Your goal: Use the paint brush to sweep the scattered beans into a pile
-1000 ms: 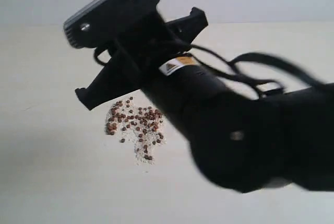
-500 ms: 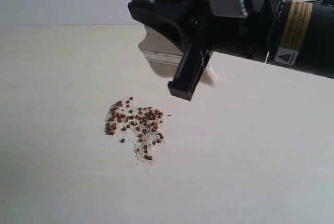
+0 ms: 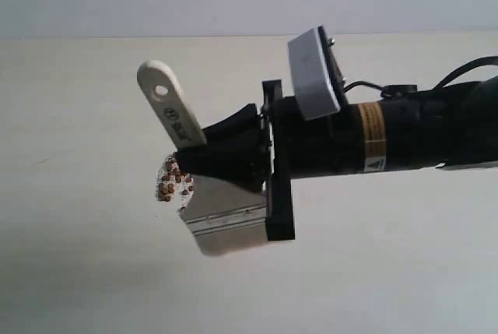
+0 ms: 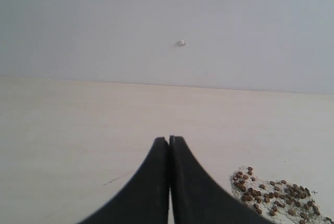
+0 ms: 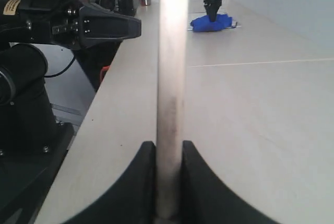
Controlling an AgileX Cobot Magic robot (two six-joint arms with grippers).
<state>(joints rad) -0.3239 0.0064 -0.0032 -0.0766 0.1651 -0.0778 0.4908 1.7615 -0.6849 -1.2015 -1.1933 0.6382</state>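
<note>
Right tool clamped on the paint brush; left tool fully closed, holding nothing.
The brush handle angles up past the right tool's fingertips, with the bristles below them. They do not touch the tabletop. The beans lie just beyond the fingertips, partly hidden by the brush.
</note>
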